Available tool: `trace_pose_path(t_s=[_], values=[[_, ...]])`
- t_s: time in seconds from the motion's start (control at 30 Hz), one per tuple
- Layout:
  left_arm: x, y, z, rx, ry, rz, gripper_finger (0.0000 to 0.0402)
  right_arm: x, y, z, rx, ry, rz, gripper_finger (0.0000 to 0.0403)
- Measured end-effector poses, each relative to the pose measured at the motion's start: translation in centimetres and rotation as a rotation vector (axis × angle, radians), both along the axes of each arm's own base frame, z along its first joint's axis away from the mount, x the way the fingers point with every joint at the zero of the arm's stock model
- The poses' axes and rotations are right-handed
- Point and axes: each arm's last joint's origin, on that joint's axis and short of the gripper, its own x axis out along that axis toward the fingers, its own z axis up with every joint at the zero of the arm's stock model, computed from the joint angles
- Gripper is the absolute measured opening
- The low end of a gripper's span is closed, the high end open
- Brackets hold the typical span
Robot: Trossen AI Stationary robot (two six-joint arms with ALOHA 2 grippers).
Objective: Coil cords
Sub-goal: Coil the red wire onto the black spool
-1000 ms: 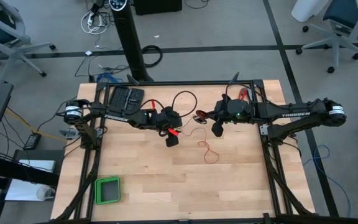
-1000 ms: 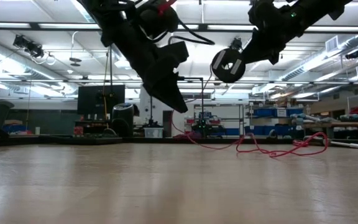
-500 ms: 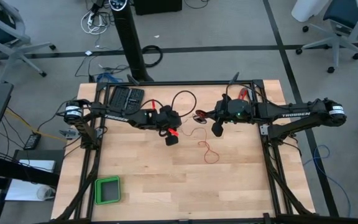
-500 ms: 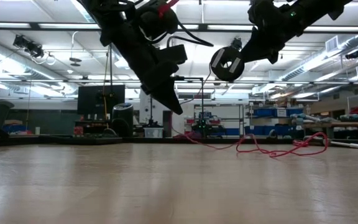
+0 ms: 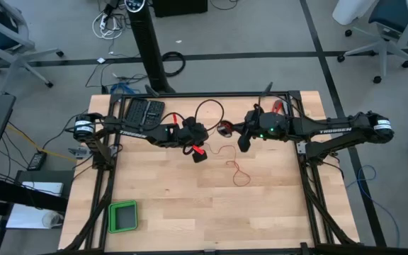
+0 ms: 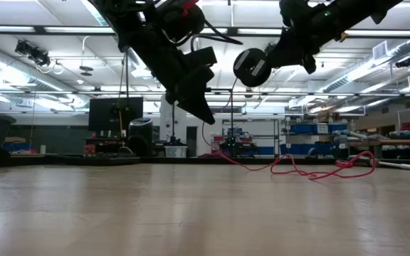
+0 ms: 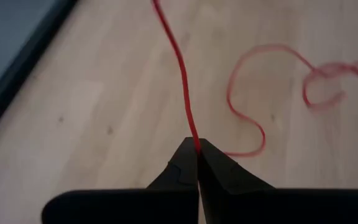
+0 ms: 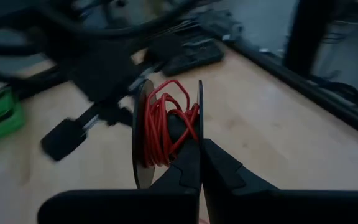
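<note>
A thin red cord (image 5: 236,171) lies in loose loops on the wooden table (image 5: 190,205) and shows in the low view as a squiggle (image 6: 319,169). One strand rises from the table to my left gripper (image 7: 197,147), which is shut on it at mid-table (image 5: 198,154). Part of the cord is wound on a small black spool (image 8: 166,130), held above the table by my shut right gripper (image 8: 200,163). In the low view the spool (image 6: 250,66) hangs just right of my left gripper (image 6: 206,117). My left gripper pinches a single strand of the red cord (image 7: 193,138) between its fingertips, slanting down from the table's left. The strand runs on past the tips, and another length (image 6: 216,142) curves slack down to the table. My right gripper pinches the rim of one spool flange (image 8: 200,127) between its two fingertips, coming nearly level from the table's right. The spool is lifted clear of the table, with the wound red cord (image 8: 160,124) between its two flanges.
A green tray (image 5: 122,216) sits at the near left corner. A black keyboard-like block (image 5: 144,111) lies at the far left, a black cable loop (image 5: 210,108) arcs over my left arm, and red-handled tools (image 5: 278,106) lie at the far right.
My left gripper has shut on the red cord and tipped its tips upward a little; a strand now rises from the table to its fingertips. My right gripper has rolled slightly, carrying the spool a bit up and toward my left gripper.
</note>
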Motion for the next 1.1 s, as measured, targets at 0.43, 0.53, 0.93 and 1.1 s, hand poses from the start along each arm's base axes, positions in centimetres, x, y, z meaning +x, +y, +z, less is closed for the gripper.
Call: trace_pose_path(t_s=[0.43, 0.53, 0.93, 1.1], values=[[1.0, -0.2, 0.4, -0.012, -0.113, -0.016, 0.0, 3.9, -1.3, -1.8, -0.023, -0.158, -0.224, 0.0001], [1.2, -0.9, 0.6, -0.042, -0.129, -0.069, 0.0, 4.7, -1.9, -3.0, -0.025, -0.136, -0.244, 0.0001], [1.8, -2.6, 2.4, -0.031, -0.131, -0.179, 0.0, 6.2, -2.6, -6.3, -0.026, -0.027, -0.251, 0.0001], [2.4, -2.3, 4.1, 0.051, -0.14, -0.201, 0.0, 6.2, -2.1, -6.0, -0.025, -0.036, -0.2, 0.0001]])
